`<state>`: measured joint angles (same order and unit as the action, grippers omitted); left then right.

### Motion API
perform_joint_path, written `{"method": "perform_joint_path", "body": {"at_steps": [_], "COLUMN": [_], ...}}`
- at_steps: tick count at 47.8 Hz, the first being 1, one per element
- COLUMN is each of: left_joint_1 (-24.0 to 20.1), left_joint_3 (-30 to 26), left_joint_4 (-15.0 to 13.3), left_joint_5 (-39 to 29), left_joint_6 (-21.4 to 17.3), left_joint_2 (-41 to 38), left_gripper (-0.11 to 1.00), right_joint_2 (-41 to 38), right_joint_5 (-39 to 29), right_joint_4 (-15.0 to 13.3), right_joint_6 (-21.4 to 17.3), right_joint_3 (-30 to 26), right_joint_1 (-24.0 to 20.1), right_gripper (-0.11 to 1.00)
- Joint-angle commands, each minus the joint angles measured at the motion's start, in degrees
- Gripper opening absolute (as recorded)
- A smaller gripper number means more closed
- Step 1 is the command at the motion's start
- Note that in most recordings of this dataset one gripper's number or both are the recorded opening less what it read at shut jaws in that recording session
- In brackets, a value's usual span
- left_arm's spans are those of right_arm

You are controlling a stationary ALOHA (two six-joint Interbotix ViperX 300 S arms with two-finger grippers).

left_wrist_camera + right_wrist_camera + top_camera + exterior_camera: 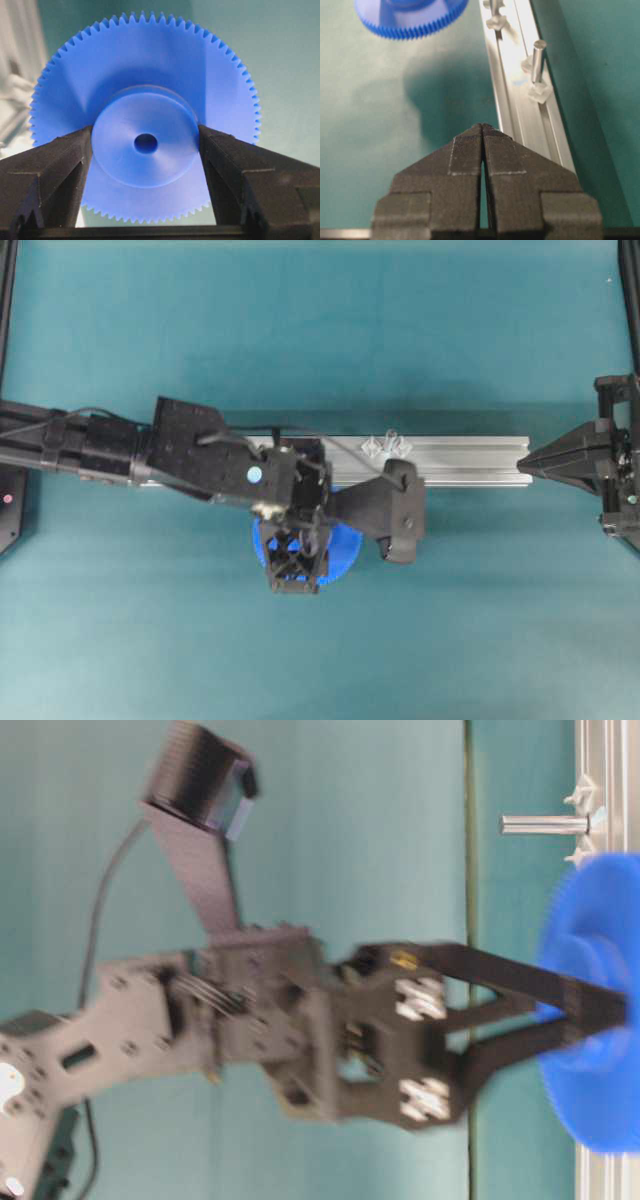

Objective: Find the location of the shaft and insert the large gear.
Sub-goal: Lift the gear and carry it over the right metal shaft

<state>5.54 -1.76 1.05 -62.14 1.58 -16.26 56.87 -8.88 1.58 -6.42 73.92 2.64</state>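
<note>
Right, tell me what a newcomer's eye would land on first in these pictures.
The bright blue large gear stands out first, filling the left wrist view with the left gripper clamped on its raised hub. Next comes the silver rail across the middle of the teal table, carrying the small upright shaft between clear pieces. The right gripper sits shut at the rail's end.

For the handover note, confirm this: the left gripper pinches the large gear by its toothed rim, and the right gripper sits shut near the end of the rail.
One detail is wrong. The left gripper clamps the large gear by its raised round hub, not the toothed rim; the left wrist view shows a finger pressed against each side of the hub. The rest holds: the right gripper sits shut near the end of the rail.
</note>
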Motion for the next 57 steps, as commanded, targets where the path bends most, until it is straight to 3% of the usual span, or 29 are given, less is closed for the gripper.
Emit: {"method": "perform_joint_path", "body": {"at_steps": [1,47,57], "left_joint_1": [-0.4,-8.7,-9.5], "left_joint_3": [-3.5,-18.3,-23.6], "left_joint_4": [0.2,0.2,0.3], "left_joint_5": [-1.6,-3.8,-6.2], "left_joint_6": [-1.1,-13.5,-16.1], "left_joint_2": [1.9,-4.6,-7.9], "left_gripper": [0.71,0.71,0.71], "right_joint_2": [-0.3,4.0,4.5], "right_joint_5": [0.5,-1.8,-2.2], "right_joint_4": [-0.1,-0.1,-0.3], "right_joint_6": [-0.5,-0.6,-0.6], "right_joint_3": [-0.6,0.3,0.3], "right_joint_1": [0.1,0.1,0.1], "right_gripper": [-0.02,-0.02,-0.02]}}
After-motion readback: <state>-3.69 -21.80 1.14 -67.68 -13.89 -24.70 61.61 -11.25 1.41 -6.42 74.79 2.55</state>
